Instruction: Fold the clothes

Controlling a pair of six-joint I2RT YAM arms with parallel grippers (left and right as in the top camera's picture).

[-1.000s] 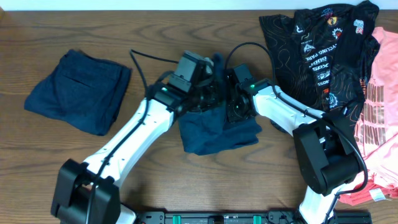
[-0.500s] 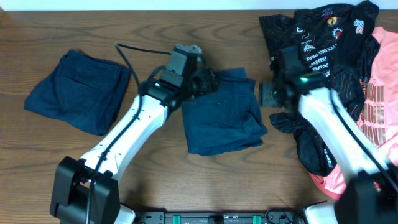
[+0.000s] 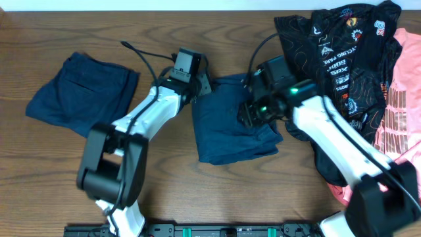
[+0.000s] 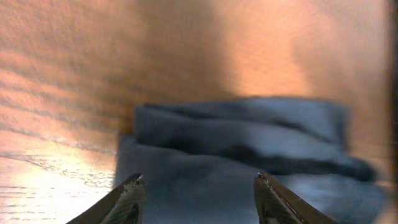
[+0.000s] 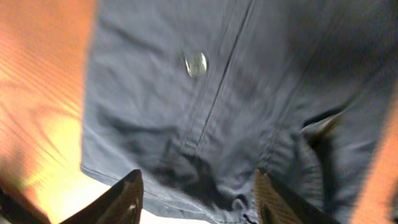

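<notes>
Left claw (image 4: pixel 196 180) gapes wide, empty, having backed off; the soft dark navy fabric shorts (image 4: pixel 236 127) lie just ahead on the brown wooden bench (image 4: pixel 56 74). Right claw (image 5: pixel 196 177), equally open and empty, has swung back above them, likely for another fold.

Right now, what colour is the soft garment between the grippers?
Soft fabric garment: plain dark navy blue, clearest in the overhead view.

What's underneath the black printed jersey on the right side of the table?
A pink garment pokes out along the right edge of the black jersey. How far it runs underneath, or whether anything else lies there, is hidden by the jersey.
</notes>
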